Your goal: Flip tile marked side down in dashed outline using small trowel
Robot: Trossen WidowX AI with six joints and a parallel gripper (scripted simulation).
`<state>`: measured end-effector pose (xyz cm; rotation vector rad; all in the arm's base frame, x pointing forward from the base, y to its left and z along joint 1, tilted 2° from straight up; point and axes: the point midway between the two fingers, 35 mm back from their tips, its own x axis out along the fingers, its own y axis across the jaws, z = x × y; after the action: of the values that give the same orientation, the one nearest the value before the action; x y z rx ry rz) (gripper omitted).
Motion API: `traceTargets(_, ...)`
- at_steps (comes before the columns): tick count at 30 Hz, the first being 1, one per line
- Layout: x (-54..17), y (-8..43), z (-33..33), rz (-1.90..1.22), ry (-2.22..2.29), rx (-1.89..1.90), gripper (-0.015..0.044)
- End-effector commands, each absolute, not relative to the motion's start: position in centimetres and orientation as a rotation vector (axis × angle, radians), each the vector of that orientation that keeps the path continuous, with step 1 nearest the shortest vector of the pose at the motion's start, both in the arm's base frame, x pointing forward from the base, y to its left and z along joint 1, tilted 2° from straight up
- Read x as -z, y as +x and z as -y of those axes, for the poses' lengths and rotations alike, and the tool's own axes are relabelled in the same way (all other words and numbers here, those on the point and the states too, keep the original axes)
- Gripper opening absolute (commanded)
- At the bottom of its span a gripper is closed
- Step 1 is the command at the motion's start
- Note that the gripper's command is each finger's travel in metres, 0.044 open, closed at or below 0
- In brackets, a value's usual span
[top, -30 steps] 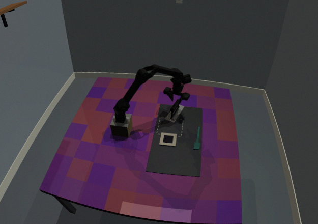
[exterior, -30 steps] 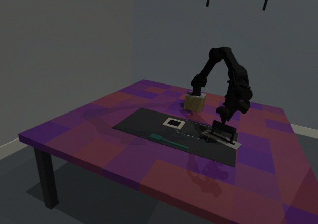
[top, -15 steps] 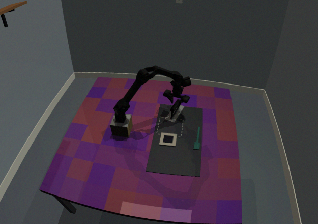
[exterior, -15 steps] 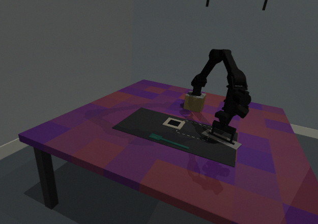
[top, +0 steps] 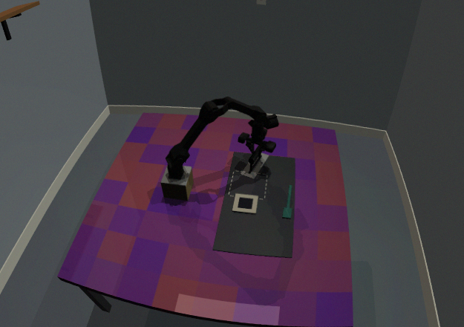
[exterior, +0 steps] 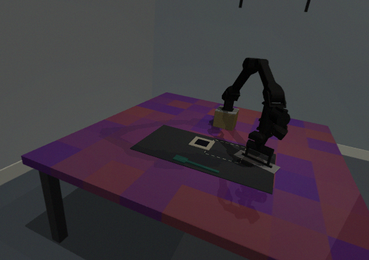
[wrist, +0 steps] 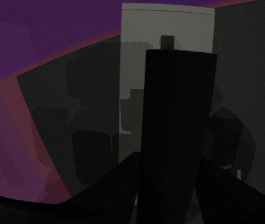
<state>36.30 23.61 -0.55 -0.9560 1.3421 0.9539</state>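
Note:
The cream tile lies flat on the dark mat, its dark square mark facing up. It is in front of the dashed outline in the top view, close to its near edge. The trowel has a flat grey blade and a raised black handle. The blade lies at the mat's far end, partly over the outline's far edge. My gripper points down, its fingers shut on the handle from both sides. The fingertips are partly hidden.
A teal spatula-like tool lies along the mat's right edge in the top view. The arm's yellowish base block stands left of the mat. The patchwork table surrounds the mat.

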Motion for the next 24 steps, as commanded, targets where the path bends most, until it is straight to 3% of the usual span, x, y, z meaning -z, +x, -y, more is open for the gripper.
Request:
traceTargets(1,0.73,36.22,-23.49,-1.349,-0.955,-0.949,0.013)
traceTargets(24,0.73,36.22,-23.49,-1.298,-1.055,-1.049,0.013)
